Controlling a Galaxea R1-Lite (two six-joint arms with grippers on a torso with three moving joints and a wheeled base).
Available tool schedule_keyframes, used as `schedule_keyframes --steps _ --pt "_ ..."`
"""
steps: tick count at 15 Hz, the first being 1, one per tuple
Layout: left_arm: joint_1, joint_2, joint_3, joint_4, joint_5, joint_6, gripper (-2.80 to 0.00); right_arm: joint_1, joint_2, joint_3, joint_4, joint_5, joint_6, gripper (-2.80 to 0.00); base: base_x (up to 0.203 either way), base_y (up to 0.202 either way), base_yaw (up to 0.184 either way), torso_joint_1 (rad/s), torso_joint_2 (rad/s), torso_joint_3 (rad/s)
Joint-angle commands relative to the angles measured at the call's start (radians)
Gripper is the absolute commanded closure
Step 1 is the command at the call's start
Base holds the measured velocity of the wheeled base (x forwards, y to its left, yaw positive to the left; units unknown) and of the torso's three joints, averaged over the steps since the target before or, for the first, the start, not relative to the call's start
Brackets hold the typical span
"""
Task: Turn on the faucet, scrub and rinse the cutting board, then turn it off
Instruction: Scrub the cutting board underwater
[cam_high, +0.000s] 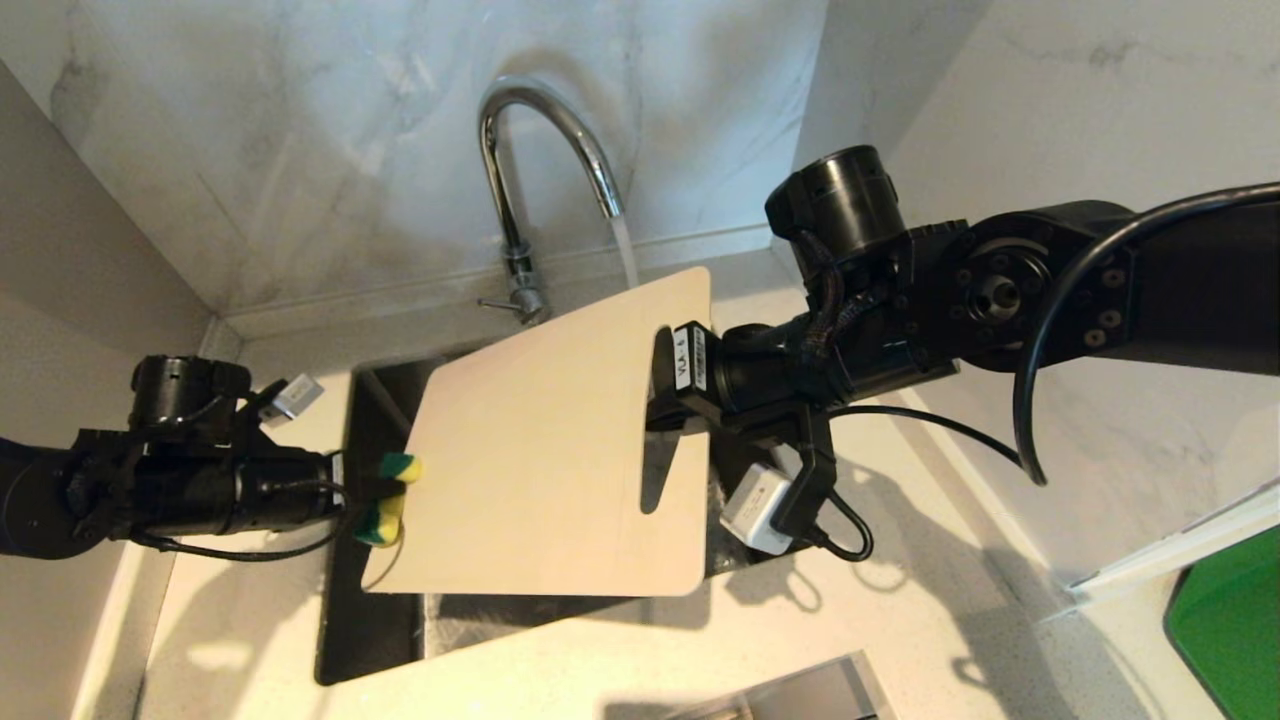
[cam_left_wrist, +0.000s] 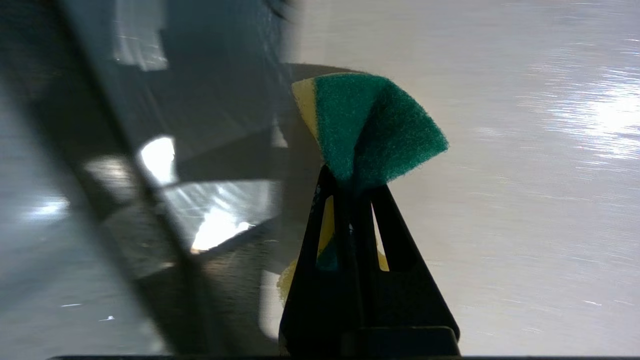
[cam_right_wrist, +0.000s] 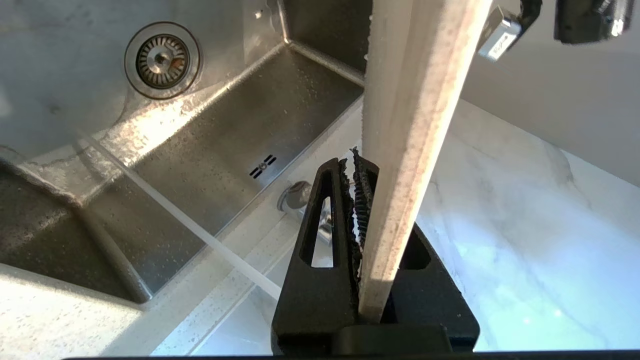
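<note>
Over the sink, the cream cutting board (cam_high: 540, 450) hangs tilted, and my right gripper (cam_high: 665, 385) is shut on its slot-handle end. In the right wrist view the board's edge (cam_right_wrist: 410, 125) runs up past my right gripper (cam_right_wrist: 352, 167). The chrome faucet (cam_high: 545, 170) arches at the back with its lever (cam_high: 497, 303) at the base. Water (cam_high: 622, 245) streams from the spout toward the board's far corner. My left gripper (cam_high: 375, 495) is shut on a green-and-yellow sponge (cam_high: 390, 500) at the board's left edge. From the left wrist, the sponge (cam_left_wrist: 370, 125) flares out beyond my left gripper (cam_left_wrist: 355, 190), right by the board's face (cam_left_wrist: 500, 200).
The steel sink (cam_right_wrist: 225, 125) has a drain (cam_right_wrist: 161, 58), and the water stream (cam_right_wrist: 200, 235) falls to one side of it. Pale speckled counter (cam_high: 560, 660) surrounds the basin, with marble walls behind and to the right. A green object (cam_high: 1230, 620) sits at the far right.
</note>
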Motion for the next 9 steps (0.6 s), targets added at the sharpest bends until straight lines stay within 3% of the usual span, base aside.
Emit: schedule_keyframes --steps 1,5,9 --pt "0.058 0.028 -0.019 -0.003 -0.005 0.006 0.00 -0.002 -0.007 0.000 0.002 0.003 -0.007 0.00 0.000 0.000 0.000 0.000 0.00 0.000" --pt "0.099 -0.039 -0.046 0.030 -0.072 -0.005 0.00 -0.002 -0.007 0.003 -0.001 0.007 -0.007 0.00 0.000 0.000 0.000 0.000 0.00 0.000" --pt "0.098 -0.182 -0.197 0.202 -0.146 -0.123 0.00 -0.003 -0.004 0.001 -0.001 0.007 -0.004 0.00 0.000 0.000 0.000 0.000 0.00 0.000"
